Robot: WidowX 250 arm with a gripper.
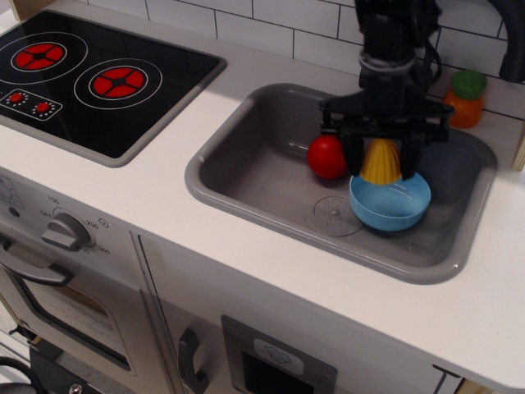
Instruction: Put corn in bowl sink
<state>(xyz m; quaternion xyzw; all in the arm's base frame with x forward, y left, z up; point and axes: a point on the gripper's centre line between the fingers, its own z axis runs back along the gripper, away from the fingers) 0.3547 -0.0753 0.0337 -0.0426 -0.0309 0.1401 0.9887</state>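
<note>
My gripper [382, 164] is shut on the yellow corn [381, 162] and holds it point-up in the air, above the far rim of the light blue bowl [390, 202]. The bowl stands in the grey sink [246, 168], right of the round drain pattern [333, 215]. The inside of the bowl looks empty. The arm comes down from the top of the view and hides part of the sink's far wall.
A red ball [326, 156] lies in the sink just left of the gripper. An orange toy with a green top [464, 98] stands on the counter behind the sink. A black hob [82, 78] is at the far left. A dark tap [513, 49] is at the top right.
</note>
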